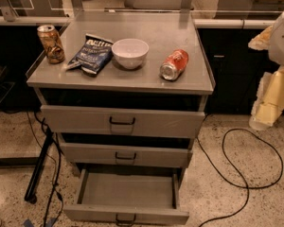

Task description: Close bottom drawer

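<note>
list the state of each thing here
bottom drawer: pulled far open
middle drawer: slightly out
top drawer: slightly out
red can: on its side
brown can: upright
bowl: upright
chip bag: lying flat
gripper: at right edge, off the cabinet

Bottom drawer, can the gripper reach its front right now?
Probably yes: the gripper hangs at the right edge, apart from the pulled-out bottom drawer, and nothing visible blocks its front.
</note>
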Available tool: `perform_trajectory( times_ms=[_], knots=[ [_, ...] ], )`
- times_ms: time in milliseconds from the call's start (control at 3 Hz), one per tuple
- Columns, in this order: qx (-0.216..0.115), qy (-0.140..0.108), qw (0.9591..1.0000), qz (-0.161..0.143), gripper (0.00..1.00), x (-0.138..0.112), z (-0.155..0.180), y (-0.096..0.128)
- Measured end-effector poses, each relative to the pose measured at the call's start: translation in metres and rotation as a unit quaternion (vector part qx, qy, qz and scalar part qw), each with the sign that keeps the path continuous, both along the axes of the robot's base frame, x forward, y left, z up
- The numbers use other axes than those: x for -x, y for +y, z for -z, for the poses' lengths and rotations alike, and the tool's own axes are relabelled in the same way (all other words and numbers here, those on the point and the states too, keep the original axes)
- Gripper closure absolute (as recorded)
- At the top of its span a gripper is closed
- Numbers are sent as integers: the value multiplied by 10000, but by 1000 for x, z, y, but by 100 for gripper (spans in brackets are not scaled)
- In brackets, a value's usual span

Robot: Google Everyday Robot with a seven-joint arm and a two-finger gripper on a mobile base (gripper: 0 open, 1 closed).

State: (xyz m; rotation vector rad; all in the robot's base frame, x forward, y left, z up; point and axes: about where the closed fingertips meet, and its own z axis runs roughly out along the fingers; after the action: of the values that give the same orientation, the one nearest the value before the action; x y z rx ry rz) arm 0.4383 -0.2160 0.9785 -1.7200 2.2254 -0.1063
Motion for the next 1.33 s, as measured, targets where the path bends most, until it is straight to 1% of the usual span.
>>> perform_trajectory(
  times_ms=[333, 667, 1000, 1333],
  knots=[
    [0, 0, 10000, 0, 0, 0, 0, 0],
    [0, 0, 10000, 0, 26, 0, 0, 0],
    [0, -1, 10000, 0, 57, 0, 0, 0],
    [0, -1, 10000, 0, 80, 0, 0, 0]
  ],
)
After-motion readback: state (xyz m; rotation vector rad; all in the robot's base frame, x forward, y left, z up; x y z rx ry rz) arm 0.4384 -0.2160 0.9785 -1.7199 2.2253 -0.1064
